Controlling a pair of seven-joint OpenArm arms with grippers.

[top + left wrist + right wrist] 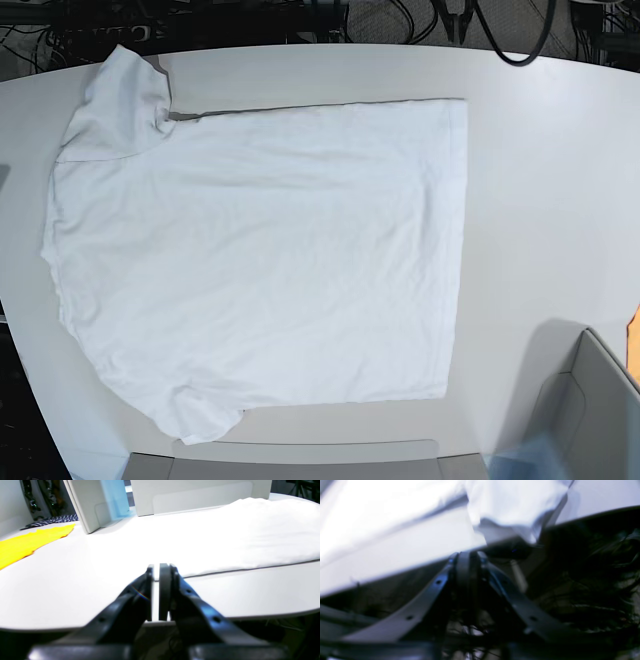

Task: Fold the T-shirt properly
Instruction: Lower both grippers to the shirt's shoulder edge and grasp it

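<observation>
The white T-shirt (260, 250) lies spread flat on the white table (540, 200), with one sleeve at the back left and the other at the front left. Only my left gripper's fingertips show at the top edge of the base view. In the left wrist view my left gripper (155, 567) hovers over the table's near edge, just short of the T-shirt's (250, 530) hem. A narrow slit shows between its fingers and nothing is in it. My right gripper (470, 555) sits higher than the table edge, dark and blurred. A fold of the T-shirt (515, 505) hangs over that edge below it.
A yellow cloth (25, 545) and a dark patterned cloth (55, 520) lie at the table's far side. Grey boxes (95, 505) stand beyond the shirt. In the base view one grey box (590, 410) stands at the front right and another (300, 462) along the front edge.
</observation>
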